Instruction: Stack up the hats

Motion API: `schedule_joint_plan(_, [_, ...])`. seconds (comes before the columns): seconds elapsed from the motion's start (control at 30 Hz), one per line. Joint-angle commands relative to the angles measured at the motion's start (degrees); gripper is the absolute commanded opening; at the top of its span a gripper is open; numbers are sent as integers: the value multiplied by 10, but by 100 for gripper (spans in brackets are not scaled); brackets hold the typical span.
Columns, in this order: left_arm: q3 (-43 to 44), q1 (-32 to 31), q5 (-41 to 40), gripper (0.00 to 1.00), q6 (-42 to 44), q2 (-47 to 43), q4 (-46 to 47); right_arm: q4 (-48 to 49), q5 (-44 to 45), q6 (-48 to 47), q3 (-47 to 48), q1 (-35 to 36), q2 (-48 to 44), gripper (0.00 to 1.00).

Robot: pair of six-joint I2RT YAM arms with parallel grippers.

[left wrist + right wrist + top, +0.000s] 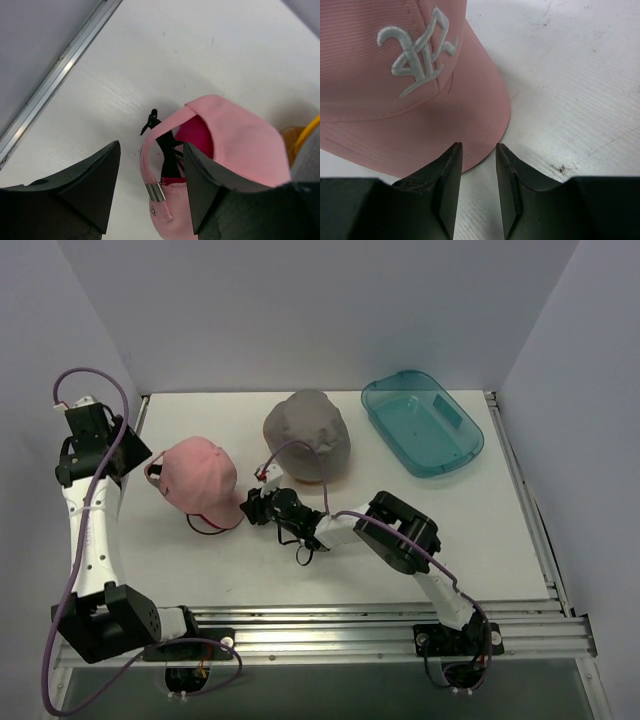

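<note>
Pink cap (200,478) sits left-centre on the white surface (500,540), brim toward the near edge, white embroidered logo on the front. Magenta cap (196,136) shows inside it through the back opening, with a black wire frame (165,150) underneath. Grey bucket hat (307,435) is just right of it, farther back. Left jaws are wide open with the pink cap's back strap below them, not clamped. Right jaws are parted by a narrow gap at the brim edge, empty. Teal tray (422,422) is back right.
</note>
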Motion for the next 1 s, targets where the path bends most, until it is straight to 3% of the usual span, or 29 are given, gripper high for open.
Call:
schedule_joint_plan(0.0, [40,6,16,62,-17,-30,-16,28,-24,-27,-17,-12,-48,29])
schedule_joint_plan(0.4, [12,10,63,61,-19,-12,0,22,-32,-35,-58,-16,-111,29])
schedule_joint_plan(0.53, [-7,11,75,56,-15,14,15,16,-29,-39,-91,-15,-161,29])
schedule_joint_plan(0.97, [-73,14,36,50,-15,51,44,12,-8,-51,-162,-4,-275,29])
